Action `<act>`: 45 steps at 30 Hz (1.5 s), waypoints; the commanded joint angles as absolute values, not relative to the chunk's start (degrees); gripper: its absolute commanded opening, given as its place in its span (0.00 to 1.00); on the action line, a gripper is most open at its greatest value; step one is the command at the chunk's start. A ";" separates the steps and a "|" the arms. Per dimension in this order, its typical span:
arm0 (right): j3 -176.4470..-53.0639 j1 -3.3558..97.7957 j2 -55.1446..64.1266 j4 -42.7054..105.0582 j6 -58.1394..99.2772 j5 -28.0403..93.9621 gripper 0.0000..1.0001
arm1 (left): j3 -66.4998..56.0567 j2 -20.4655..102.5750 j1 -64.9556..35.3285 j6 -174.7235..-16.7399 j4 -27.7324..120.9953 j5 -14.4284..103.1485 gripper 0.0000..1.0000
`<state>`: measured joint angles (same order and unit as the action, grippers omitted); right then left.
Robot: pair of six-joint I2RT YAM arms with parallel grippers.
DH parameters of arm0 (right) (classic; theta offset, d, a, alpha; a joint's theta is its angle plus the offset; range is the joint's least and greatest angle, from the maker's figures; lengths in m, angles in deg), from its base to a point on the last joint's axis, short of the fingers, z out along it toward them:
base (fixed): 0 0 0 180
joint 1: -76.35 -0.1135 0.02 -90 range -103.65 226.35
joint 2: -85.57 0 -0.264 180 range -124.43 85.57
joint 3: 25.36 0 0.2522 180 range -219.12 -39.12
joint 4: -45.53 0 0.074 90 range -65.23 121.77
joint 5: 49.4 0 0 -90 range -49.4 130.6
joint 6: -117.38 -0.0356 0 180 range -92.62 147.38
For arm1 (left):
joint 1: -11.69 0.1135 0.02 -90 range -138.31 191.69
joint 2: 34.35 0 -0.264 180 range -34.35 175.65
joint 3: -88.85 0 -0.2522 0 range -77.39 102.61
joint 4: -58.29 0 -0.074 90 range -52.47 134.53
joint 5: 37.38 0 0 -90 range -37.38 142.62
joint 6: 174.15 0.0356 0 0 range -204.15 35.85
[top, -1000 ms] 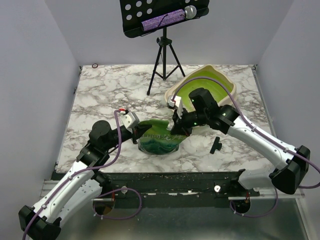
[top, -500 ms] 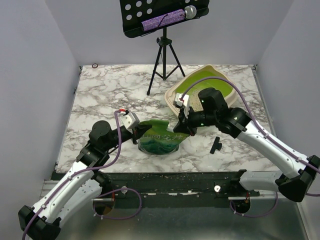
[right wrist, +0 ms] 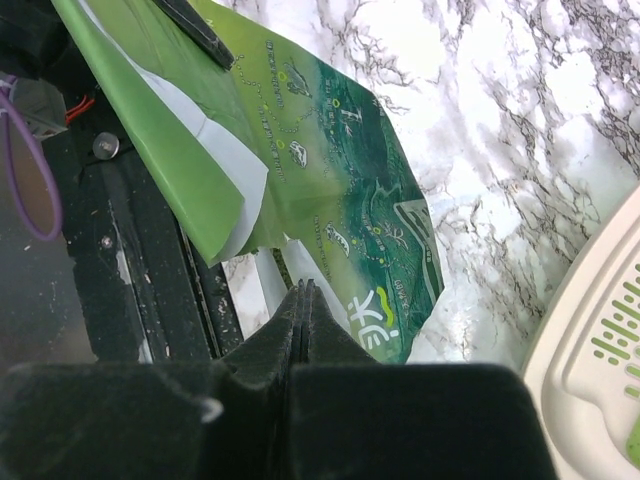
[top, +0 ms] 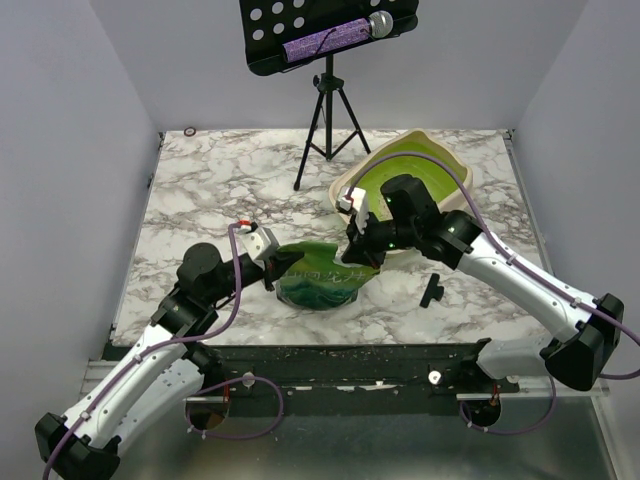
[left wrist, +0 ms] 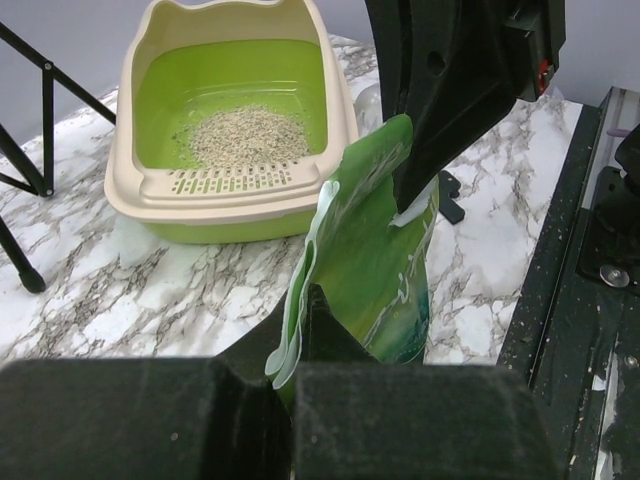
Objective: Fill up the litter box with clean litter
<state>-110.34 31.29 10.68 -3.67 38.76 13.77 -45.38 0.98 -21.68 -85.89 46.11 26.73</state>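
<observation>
Marble worktop carries all. Litter box, beige with lime-green inside, sits at far right of worktop, slotted strip on its near edge. Glossy green bag lies near worktop's front middle, just left of box, between 2 arms. Left claw clenched on bag's left edge; right claw shut at its open mouth. Small heap of clean litter rests on box floor beside slotted strip.
</observation>
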 commanded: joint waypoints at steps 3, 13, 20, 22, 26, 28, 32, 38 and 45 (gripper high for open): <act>-110.05 30.99 10.34 -3.64 38.90 10.29 0.01 | -44.34 -0.95 -22.06 -85.47 49.36 28.63 0.00; -106.71 30.21 7.44 -3.65 38.20 4.57 0.01 | -44.43 -1.39 -22.33 -85.38 49.54 29.15 0.00; -105.30 29.06 4.81 -3.12 36.18 7.38 0.01 | -44.43 -1.74 -22.59 -85.29 49.45 29.24 0.00; -105.56 28.97 3.75 -3.21 35.30 9.56 0.08 | -44.34 -1.74 -22.59 -85.29 49.27 29.33 0.00; -106.71 28.89 2.60 -3.47 33.54 16.85 0.46 | -44.52 -2.18 -22.77 -85.03 49.19 29.59 0.00; -107.58 28.97 2.52 -4.00 33.01 20.11 0.57 | -44.52 -2.18 -22.77 -84.86 49.19 29.94 0.00; -109.87 28.89 2.95 -5.40 31.96 25.30 0.66 | -44.87 -2.10 -22.86 -84.68 49.97 29.86 0.16; -111.02 28.45 4.62 -4.71 32.13 28.04 0.75 | -41.46 0.45 -23.03 -81.44 48.33 28.53 0.51; -112.33 26.43 0.67 -0.40 31.08 25.14 0.75 | -38.27 0.11 -23.38 -74.23 40.30 41.53 0.51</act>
<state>-110.69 27.94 3.79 -2.55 32.36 23.41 -38.76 1.99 -22.97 -79.88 43.25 32.79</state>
